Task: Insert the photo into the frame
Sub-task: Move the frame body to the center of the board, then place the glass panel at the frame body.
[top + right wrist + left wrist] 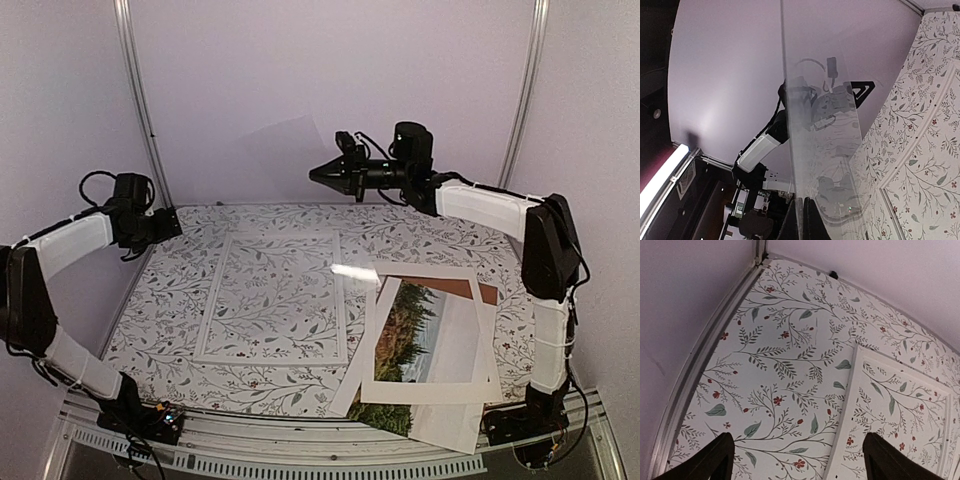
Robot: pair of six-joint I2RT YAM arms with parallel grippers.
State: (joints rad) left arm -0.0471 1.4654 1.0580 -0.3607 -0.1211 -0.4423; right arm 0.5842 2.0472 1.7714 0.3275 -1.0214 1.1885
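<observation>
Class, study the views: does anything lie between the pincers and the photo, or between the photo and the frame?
The white mat lies on top of the photo, so it probably has to come off first. The right pincer is shut on a clear sheet held in the air. Nothing visible lies on the frame.

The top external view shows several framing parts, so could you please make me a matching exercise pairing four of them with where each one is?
Things:
1. frame
2. photo
3. brown backing board
4. clear pane

Places:
A. clamped in the right gripper, raised in the air
B. lying flat, left of the white mat
C. peeking out past the mat's right edge
D. partly under the mat, seen through its window

Pairs: 1-B; 2-D; 3-C; 4-A
</observation>
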